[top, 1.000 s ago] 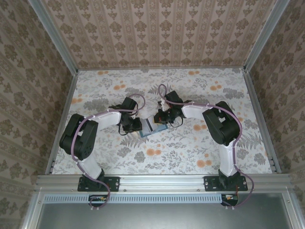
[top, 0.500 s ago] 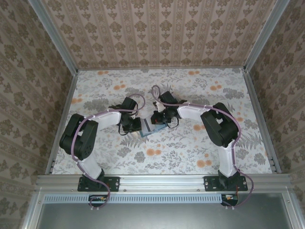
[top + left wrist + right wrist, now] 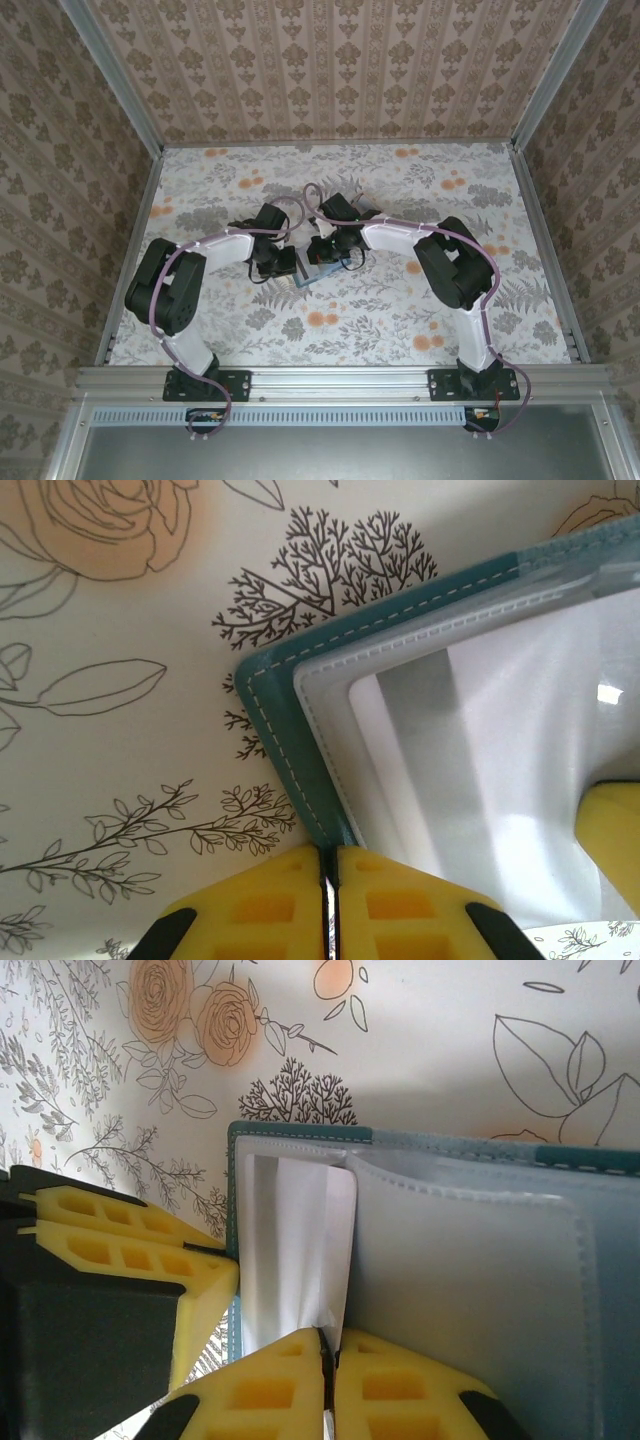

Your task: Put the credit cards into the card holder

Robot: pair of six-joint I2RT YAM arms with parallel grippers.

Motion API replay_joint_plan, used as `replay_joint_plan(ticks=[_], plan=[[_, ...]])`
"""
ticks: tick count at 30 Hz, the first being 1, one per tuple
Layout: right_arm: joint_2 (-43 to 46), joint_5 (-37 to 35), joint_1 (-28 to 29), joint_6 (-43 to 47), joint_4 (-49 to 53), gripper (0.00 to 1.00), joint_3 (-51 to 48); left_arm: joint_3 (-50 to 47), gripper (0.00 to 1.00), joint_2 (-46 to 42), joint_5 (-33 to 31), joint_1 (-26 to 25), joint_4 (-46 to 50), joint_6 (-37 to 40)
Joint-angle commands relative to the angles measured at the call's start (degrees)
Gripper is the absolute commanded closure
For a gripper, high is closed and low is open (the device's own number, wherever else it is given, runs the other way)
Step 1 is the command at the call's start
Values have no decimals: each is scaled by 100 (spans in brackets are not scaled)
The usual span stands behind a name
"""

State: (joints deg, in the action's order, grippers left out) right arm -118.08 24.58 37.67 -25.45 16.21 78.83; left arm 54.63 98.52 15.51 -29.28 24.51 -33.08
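Note:
The teal card holder (image 3: 286, 730) lies open on the floral table, its pale grey inside (image 3: 470, 1280) facing up. My left gripper (image 3: 328, 854) is shut on the holder's teal edge. A white credit card (image 3: 296, 1240) stands partly inside the holder's left pocket, and my right gripper (image 3: 328, 1338) is shut on its near edge. From above, the left gripper (image 3: 289, 262) and right gripper (image 3: 325, 250) meet over the holder (image 3: 320, 273). One yellow right-gripper finger (image 3: 612, 830) shows at the holder's far side. The left gripper (image 3: 222, 1257) sits just left of the card.
The floral table surface (image 3: 400, 310) stretches around the holder on all sides. Patterned walls with metal corner rails (image 3: 540, 230) enclose the table. Both arms bend inward and crowd the middle of the table.
The right arm has swung left, bringing its gripper and card closer to the left gripper over the holder. The left arm has stayed in place, holding the holder's edge.

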Motion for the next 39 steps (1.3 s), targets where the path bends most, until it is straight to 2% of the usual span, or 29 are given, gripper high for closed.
replay_joint_plan(ticks=[1,9,13,31,34,36,39], plan=[[-347,-70,257,220,608,91,18,-3,90,176,313,-179,-436,-32],[-18,-224,200,264,778,85,57,-72,90,92,243,-175,-407,-32],[268,-372,84,352,1007,77,153,-102,90,71,232,-175,-418,-42],[1042,-311,-231,325,1274,66,20,130,90,-133,171,-19,-185,152],[1236,-321,-332,313,1326,67,-145,272,86,-270,112,17,-43,238],[1382,-347,-391,319,1366,67,-319,445,77,-340,-33,52,104,352],[1554,-361,-435,310,1391,68,-623,739,71,-325,-152,170,267,532]])
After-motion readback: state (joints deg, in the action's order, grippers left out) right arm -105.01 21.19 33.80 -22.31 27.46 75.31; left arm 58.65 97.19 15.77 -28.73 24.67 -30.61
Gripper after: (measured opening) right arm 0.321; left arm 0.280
